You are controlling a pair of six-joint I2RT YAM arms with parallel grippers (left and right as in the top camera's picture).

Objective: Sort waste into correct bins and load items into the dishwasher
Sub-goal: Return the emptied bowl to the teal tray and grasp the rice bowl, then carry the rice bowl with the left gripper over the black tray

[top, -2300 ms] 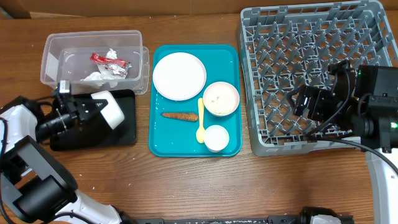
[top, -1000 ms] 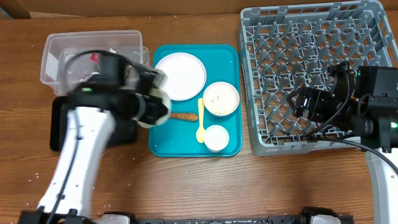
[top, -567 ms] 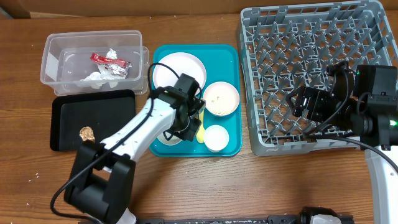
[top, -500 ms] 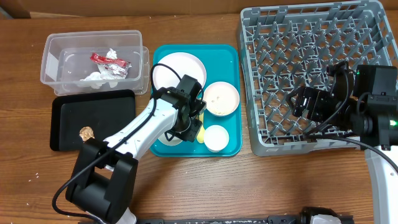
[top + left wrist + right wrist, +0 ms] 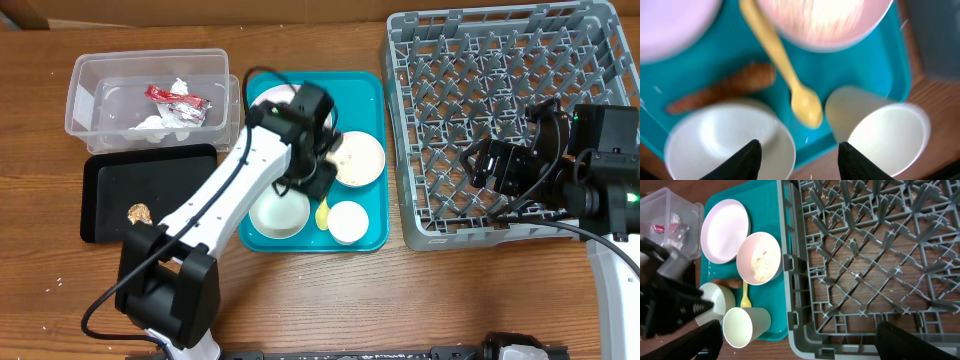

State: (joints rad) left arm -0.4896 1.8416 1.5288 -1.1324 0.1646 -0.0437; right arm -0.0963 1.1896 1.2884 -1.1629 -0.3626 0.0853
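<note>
My left gripper (image 5: 312,172) hangs open and empty over the teal tray (image 5: 365,85); in the left wrist view (image 5: 800,162) it is above the gap between a small white bowl (image 5: 725,145) and an upright cup. The yellow spoon (image 5: 785,65), the carrot-like stick (image 5: 725,90), the rice bowl (image 5: 825,20) and the plate (image 5: 670,25) lie beyond. The clear tub (image 5: 95,75) holds the red wrapper (image 5: 175,97) and tissue (image 5: 150,123). The black tray (image 5: 170,195) holds a brown lump (image 5: 138,213). My right gripper (image 5: 490,165) is open over the grey rack (image 5: 500,60).
The left arm (image 5: 220,200) stretches across the black tray's right end and the teal tray's left edge, hiding part of the plate (image 5: 275,98). The right wrist view shows the rack's front-left corner (image 5: 805,330) beside the cup (image 5: 742,325). Bare wooden table (image 5: 400,300) runs along the front.
My left arm swung from the black tray to the teal tray, left the small white bowl at its front left, then drew back toward the tray's middle. The right arm has not moved.
</note>
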